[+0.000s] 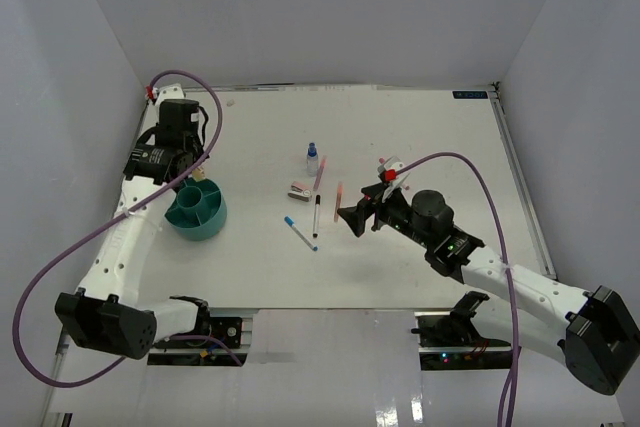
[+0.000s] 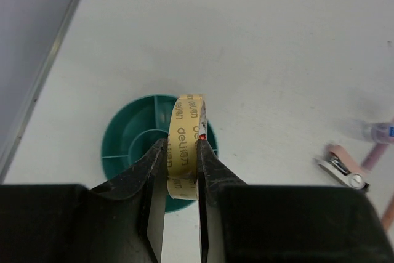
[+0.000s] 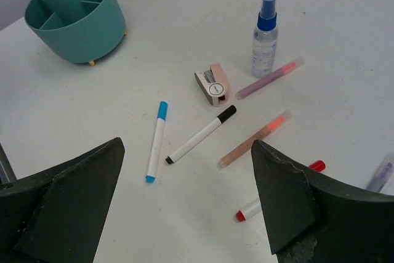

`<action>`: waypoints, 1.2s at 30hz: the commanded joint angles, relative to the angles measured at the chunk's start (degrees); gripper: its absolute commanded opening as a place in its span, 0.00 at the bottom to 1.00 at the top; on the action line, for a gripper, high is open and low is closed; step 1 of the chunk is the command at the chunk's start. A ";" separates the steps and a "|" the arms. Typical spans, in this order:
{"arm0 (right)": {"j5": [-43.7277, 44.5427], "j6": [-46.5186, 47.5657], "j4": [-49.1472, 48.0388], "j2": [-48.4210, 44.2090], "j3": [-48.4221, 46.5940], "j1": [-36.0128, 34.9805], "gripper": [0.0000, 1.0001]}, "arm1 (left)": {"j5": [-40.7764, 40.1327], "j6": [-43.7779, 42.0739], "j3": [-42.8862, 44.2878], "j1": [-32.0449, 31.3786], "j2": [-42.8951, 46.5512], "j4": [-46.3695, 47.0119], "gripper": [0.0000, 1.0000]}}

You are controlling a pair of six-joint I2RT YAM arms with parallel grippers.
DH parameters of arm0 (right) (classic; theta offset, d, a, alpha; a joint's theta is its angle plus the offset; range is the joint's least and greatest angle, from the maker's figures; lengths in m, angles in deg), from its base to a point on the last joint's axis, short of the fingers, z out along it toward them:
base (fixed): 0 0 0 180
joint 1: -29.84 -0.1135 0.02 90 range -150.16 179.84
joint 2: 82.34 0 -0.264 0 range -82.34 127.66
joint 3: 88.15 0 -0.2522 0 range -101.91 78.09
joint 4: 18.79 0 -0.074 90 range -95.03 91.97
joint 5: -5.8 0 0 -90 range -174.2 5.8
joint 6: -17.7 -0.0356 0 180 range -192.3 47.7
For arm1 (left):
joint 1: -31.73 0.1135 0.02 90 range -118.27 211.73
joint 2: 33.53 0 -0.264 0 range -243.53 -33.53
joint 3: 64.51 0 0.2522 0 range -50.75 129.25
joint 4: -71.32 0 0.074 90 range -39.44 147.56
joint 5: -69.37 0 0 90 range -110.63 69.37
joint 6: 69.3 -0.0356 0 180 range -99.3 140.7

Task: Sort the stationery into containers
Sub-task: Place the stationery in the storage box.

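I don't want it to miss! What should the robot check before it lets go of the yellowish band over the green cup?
1. Tan band pinched in the left end effector: ok.
2. Band above the teal cup: ok, the cup lies right beneath it in the left wrist view.
3. Which compartment lies under the band: cannot tell.
4. Cup standing upright: ok.
5. Right end effector out of the way: ok, open above the pens, apart from the cup.
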 commanded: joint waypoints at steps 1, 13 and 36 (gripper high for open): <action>-1.97 -1.52 -4.96 -0.45 0.35 -0.25 0.90 | -3.03 -5.56 1.21 3.44 1.40 -3.11 0.00; -4.53 -2.23 -6.37 -3.52 2.63 -0.16 0.90 | -4.00 -23.93 -4.57 8.99 3.24 5.50 0.00; -5.23 -1.88 -7.34 -5.19 3.87 -0.16 0.90 | 4.26 -33.78 -16.89 10.40 3.77 13.24 0.01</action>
